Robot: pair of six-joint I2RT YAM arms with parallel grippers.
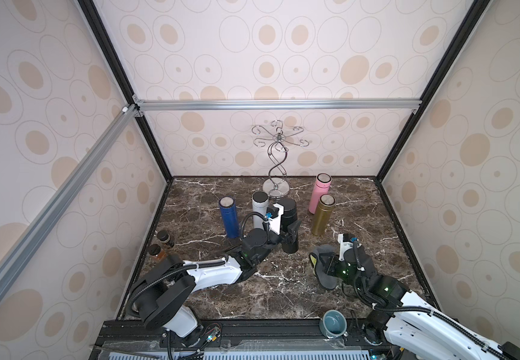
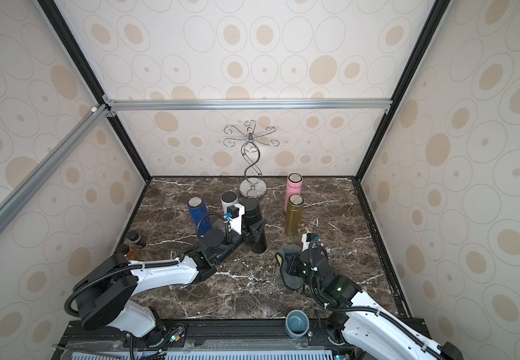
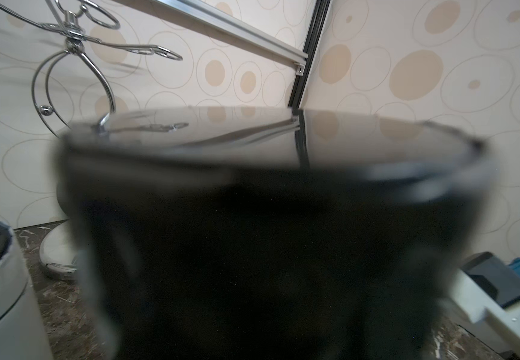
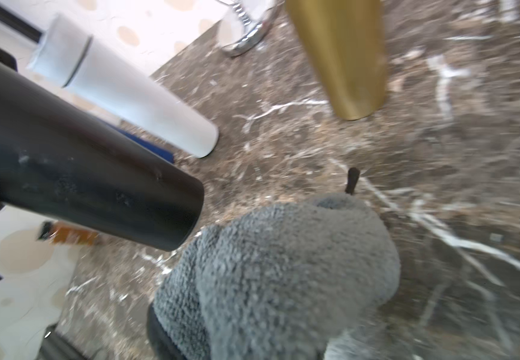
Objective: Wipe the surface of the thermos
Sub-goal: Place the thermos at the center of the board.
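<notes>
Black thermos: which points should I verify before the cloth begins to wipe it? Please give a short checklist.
1. Left gripper shut on the black thermos: ok.
2. Right gripper shut on the grey cloth: ok.
3. Cloth touching the thermos: not ok; a gap shows in both top views.
4. Thermos base resting on the marble table: cannot tell.
5. Thermos side toward the cloth free: ok; the white thermos stands on the other side.

The black thermos (image 1: pixel 289 209) is upright, lid on, just below the centre in both top views. The grey fluffy cloth (image 1: pixel 326 279) sits bunched to its lower right.
</notes>
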